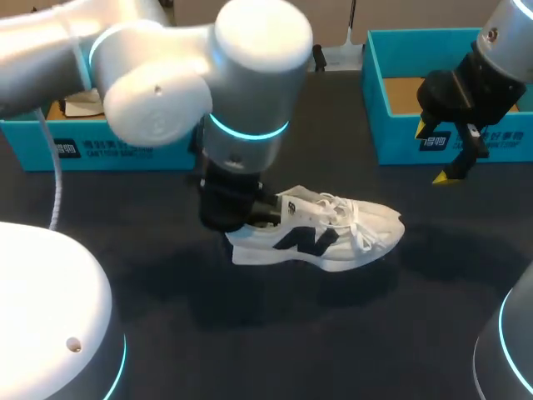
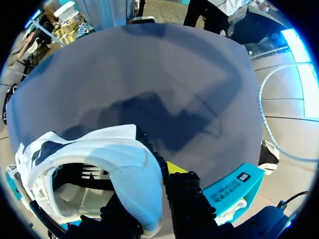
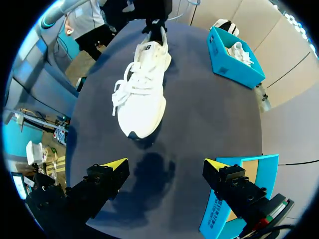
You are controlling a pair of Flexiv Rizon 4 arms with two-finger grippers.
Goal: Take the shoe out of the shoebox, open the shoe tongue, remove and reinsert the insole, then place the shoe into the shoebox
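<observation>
A white shoe (image 1: 329,229) with a dark logo hangs sole down over the middle of the dark table (image 1: 166,292), toe pointing right. My left gripper (image 1: 248,212) is shut on the shoe's heel collar. In the left wrist view the white heel (image 2: 127,167) sits between the fingers, with one yellow tip (image 2: 174,167) outside it and the other hidden inside the shoe. My right gripper (image 1: 437,154) hangs open above the table at the right, in front of a blue shoebox (image 1: 400,125). In the right wrist view the shoe (image 3: 144,94) lies well ahead of that open gripper (image 3: 164,167).
A second blue shoebox (image 1: 92,146) stands at the back left behind my left arm; in the right wrist view this box (image 3: 234,67) holds another white shoe. Bare tabletop lies in front of the shoe and between it and the right gripper.
</observation>
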